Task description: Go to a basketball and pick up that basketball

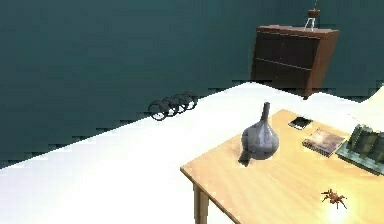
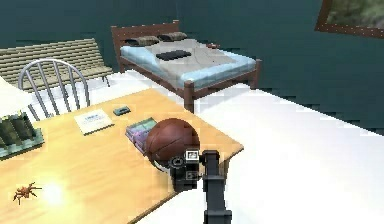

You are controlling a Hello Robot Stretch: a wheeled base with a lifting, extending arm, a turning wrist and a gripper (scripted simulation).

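While the basketball point(image 2: 170, 138) sits on the surface point(image 2: 100, 170) near its edge with the gripper point(image 2: 181, 170) close by, the grasp looks in hand, though I cannot tell whether the gripper holds anything, and the next move calls for a clean lift

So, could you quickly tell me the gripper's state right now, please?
Gripper: cannot be told. It is at the basketball, which rests on the table, so whether it holds anything cannot be told either.
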